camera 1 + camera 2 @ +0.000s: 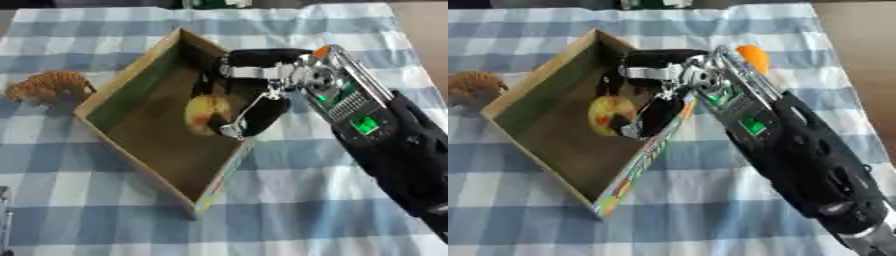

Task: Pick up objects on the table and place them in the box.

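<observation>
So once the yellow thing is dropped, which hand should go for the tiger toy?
Probably the left, though only a bit of it shows, at the left eye view's lower left edge. The tiger toy lies on the cloth left of the box, while the right hand is inside the box, curled round the yellow object, and would have to cross over it.

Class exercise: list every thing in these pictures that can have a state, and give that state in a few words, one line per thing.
box: open-topped, lying askew on the checked cloth, holding one yellow object.
yellow object: inside the box, at the right robot hand's fingers; whether gripped cannot be told.
right robot hand: reaching over the box's right wall, down inside.
orange animal toy: standing on the cloth left of the box, outside it.
left robot hand: barely in view, at the lower left edge.
</observation>
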Robot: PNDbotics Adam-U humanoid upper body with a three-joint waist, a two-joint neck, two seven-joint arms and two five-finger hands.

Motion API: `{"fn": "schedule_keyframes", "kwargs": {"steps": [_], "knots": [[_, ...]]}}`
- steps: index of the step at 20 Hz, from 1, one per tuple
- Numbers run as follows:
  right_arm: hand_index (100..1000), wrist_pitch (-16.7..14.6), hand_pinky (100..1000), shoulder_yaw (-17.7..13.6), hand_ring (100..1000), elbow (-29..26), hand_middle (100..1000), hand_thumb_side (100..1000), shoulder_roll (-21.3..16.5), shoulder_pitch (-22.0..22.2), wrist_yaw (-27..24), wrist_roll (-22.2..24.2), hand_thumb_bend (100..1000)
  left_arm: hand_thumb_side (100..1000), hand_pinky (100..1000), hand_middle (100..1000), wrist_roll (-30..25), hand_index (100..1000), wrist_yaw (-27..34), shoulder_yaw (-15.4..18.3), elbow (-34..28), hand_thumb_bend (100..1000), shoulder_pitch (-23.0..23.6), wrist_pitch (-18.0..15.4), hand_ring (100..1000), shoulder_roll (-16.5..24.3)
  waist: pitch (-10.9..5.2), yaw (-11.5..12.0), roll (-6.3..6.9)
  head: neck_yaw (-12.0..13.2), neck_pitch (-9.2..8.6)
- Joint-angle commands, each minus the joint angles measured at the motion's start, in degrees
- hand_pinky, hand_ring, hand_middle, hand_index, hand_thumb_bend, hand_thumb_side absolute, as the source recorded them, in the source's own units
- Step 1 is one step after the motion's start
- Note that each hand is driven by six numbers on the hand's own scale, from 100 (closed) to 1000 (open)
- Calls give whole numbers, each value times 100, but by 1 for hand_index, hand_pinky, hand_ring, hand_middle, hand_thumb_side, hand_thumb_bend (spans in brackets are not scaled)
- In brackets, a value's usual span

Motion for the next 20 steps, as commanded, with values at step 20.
{"fn": "schedule_keyframes", "kwargs": {"steps": [20], "knots": [[899, 303, 772, -1530, 926, -1114, 751, 522, -890, 174, -222, -1303, 560, 898, 479, 581, 7, 765, -2, 15, -97, 100, -13, 19, 613, 48, -97, -107, 54, -167, -69]]}}
